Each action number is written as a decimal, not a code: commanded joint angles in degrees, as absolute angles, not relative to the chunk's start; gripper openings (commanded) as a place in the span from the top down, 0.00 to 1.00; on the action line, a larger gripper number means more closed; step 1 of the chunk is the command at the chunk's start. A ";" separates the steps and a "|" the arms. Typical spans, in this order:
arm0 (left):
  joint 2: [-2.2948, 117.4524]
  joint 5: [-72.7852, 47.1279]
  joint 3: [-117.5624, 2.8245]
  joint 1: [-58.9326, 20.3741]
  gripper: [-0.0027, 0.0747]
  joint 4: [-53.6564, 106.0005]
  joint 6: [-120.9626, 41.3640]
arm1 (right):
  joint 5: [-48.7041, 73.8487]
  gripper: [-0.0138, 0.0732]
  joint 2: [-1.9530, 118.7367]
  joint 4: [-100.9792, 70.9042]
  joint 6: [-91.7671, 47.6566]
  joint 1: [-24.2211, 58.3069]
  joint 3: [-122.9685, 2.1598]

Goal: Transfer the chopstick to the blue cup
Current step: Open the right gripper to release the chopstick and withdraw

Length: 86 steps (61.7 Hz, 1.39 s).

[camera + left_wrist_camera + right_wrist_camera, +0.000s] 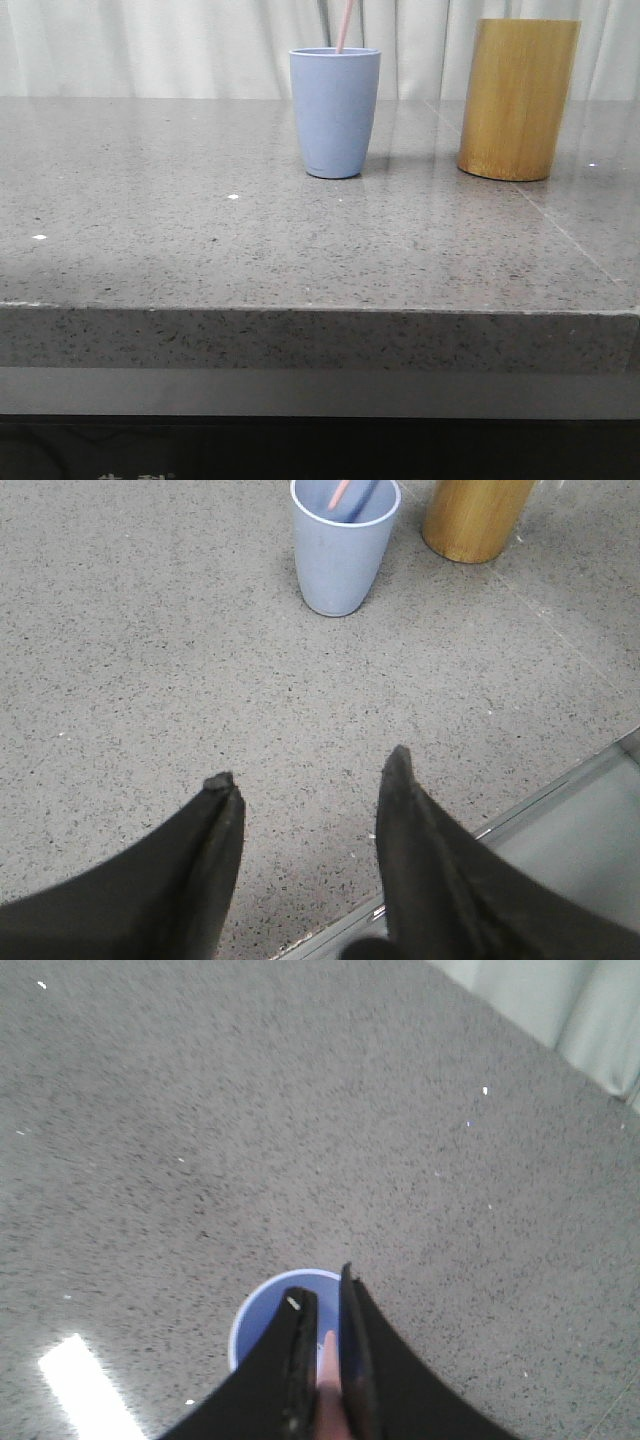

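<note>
The table (200,240) looks like speckled grey stone, polished smooth with a faint sheen. The blue cup (335,110) looks like matt plastic, smooth-walled. Beside it, the taller cylinder (518,98) shows yellow-brown bamboo grain, lightly glossy. The chopstick (344,25) is smooth pale pink.

The blue cup (335,112) stands upright on the table (200,240), toward the far side and near the middle. The bamboo cylinder (518,98) stands to its right, apart from it, also upright on the table. The chopstick (344,25) sits in the blue cup, its upper end rising above the rim and leaning to the right. The right gripper (328,1305) hangs directly over the cup's mouth, with the chopstick between its jaws. The left gripper (308,770) is over the table's near part, well before the cup
</note>
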State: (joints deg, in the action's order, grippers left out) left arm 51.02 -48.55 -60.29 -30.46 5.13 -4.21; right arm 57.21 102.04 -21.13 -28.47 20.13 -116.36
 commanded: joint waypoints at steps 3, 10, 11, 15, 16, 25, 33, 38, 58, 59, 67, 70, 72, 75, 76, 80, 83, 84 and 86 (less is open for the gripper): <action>50.58 -44.57 -61.82 -30.40 0.56 5.94 -4.14 | 53.05 0.97 101.56 -22.05 -29.05 20.14 -117.77; 50.58 -44.57 -61.82 -30.40 0.56 5.94 -4.14 | 52.92 0.96 102.75 -22.33 -29.05 20.14 -117.77; 50.58 -44.57 -61.82 -30.40 0.56 5.94 -4.14 | 52.92 0.96 102.90 -22.33 -29.05 20.14 -117.77; 50.58 -44.57 -61.82 -30.40 0.56 5.94 -4.14 | 52.98 0.96 103.43 -22.33 -29.05 20.14 -117.77; 50.58 -44.57 -61.82 -30.40 0.56 5.94 -4.14 | 52.98 0.95 103.55 -22.33 -29.05 20.14 -117.77; 50.58 -44.57 -61.82 -30.40 0.56 5.94 -4.14 | 53.40 0.79 103.77 -22.59 -29.05 20.14 -117.77; 50.58 -44.57 -61.82 -30.40 0.56 5.94 -4.14 | 53.34 0.56 103.77 -22.72 -29.05 20.14 -117.77; 50.58 -44.57 -61.82 -30.40 0.56 5.94 -4.14 | 53.59 0.45 103.52 -22.72 -28.54 20.14 -117.77; 50.58 -44.57 -61.82 -30.40 0.56 5.94 -4.14 | 62.86 0.43 95.64 -16.65 -22.88 20.03 -119.83; 50.58 -44.57 -61.82 -30.40 0.56 5.94 -4.14 | 63.45 0.43 95.03 -15.75 -21.69 20.03 -119.83; 50.58 -44.57 -61.82 -30.40 0.56 5.94 -4.14 | 69.32 0.44 89.22 -7.13 -7.11 20.03 -119.22; 50.58 -44.57 -61.82 -30.40 0.56 5.94 -4.14 | 70.75 0.44 87.28 -5.90 -4.61 20.03 -118.11; 50.58 -44.57 -61.82 -30.40 0.56 5.94 -4.14 | 70.97 0.44 85.91 -5.65 -3.70 20.03 -116.60; 50.58 -44.57 -61.82 -30.40 0.56 5.94 -4.14 | 71.03 0.44 83.28 -5.70 -3.39 20.03 -114.09; 50.58 -44.57 -61.82 -30.40 0.56 5.94 -4.14 | 70.92 0.44 82.48 -5.70 -3.40 20.03 -113.09; 50.58 -44.57 -61.82 -30.40 0.56 5.94 -4.14 | 69.96 0.44 78.60 -5.70 -3.16 20.03 -107.82; 50.58 -44.57 -61.82 -30.40 0.56 5.94 -4.14 | 68.65 0.44 75.29 -5.75 -2.89 20.03 -102.99; 50.58 -44.57 -61.82 -30.40 0.56 5.94 -4.14 | 67.77 0.44 74.29 -5.75 -2.82 20.03 -101.54; 50.58 -44.57 -61.82 -30.40 0.56 5.94 -4.14 | 65.96 0.44 71.72 -5.75 -2.82 20.03 -97.83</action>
